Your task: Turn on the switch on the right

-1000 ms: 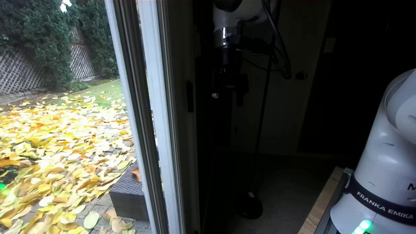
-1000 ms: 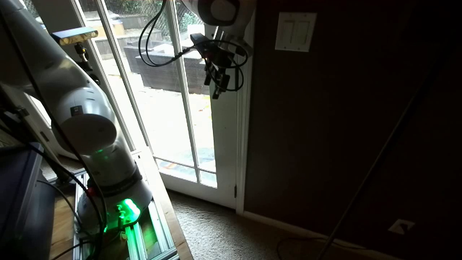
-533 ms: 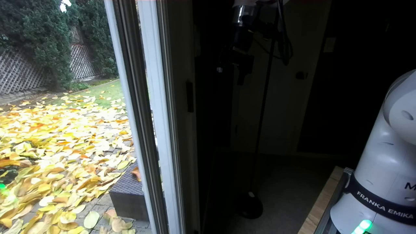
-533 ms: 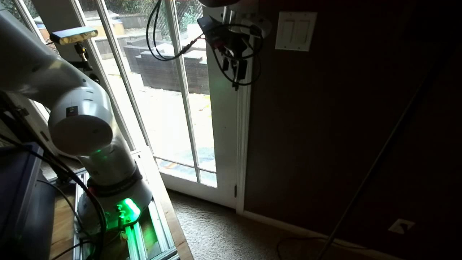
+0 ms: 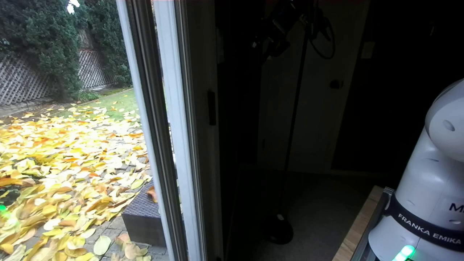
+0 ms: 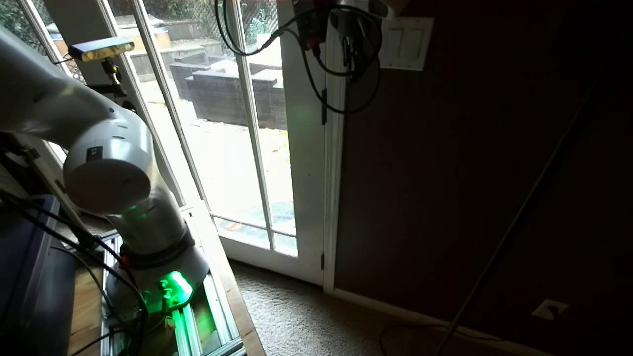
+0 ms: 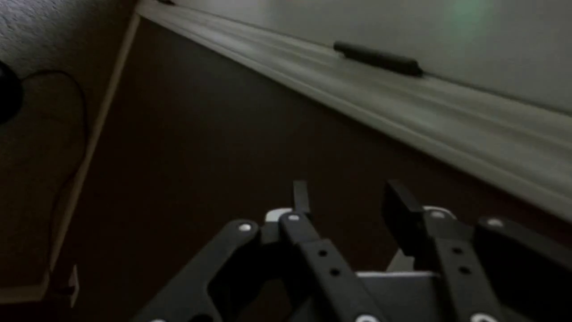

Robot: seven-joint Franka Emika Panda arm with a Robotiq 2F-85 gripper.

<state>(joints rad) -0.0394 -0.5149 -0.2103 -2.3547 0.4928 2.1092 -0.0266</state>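
1. Pale right-hand switch (image 6: 416, 45) on the dark wall (image 6: 445, 173), across the carpet (image 6: 287, 311) from the wooden edge of the table (image 6: 238, 309);
2. gripper (image 7: 348, 197) near the switch plate (image 6: 403, 64) in an exterior view, fingers (image 7: 300, 197) parted;
3. glazed door (image 6: 261, 173) past the table's far corner; robot base (image 6: 163, 272) on the table.

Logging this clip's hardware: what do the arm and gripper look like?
The arm is pale and rounded, with a black band marked FRANKA EMIKA and a green light. The gripper is dark, its fingers dotted with pale pivots. The cables are black.
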